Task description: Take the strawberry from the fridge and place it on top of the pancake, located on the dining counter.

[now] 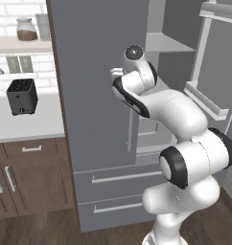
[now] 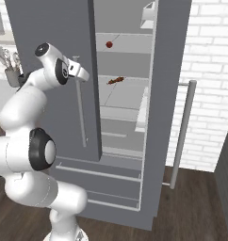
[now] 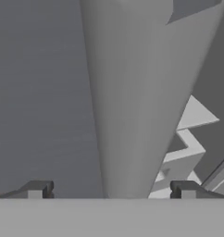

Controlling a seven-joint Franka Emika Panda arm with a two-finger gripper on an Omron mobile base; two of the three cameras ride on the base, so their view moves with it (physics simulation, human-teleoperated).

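The grey fridge (image 2: 50,42) stands before me with its left door shut and its right door (image 2: 168,94) swung open. On an upper shelf inside lies the strawberry (image 2: 109,44), tiny and bright red. My gripper (image 2: 84,74) is at the top of the left door's silver handle (image 2: 81,113), well to the left of the fruit and a little below it. In the hand view the gripper (image 3: 111,192) is open, its dark fingertips (image 3: 39,190) standing wide on either side of the handle bar (image 3: 132,102). The pancake and the dining counter are out of view.
An elongated reddish-brown food item (image 2: 116,81) lies one shelf below the fruit. Two lower drawers (image 1: 118,178) sit under the doors. Left of the fridge a counter (image 1: 27,125) carries a black toaster (image 1: 22,96). The open door's long handle (image 2: 183,129) juts out at the right.
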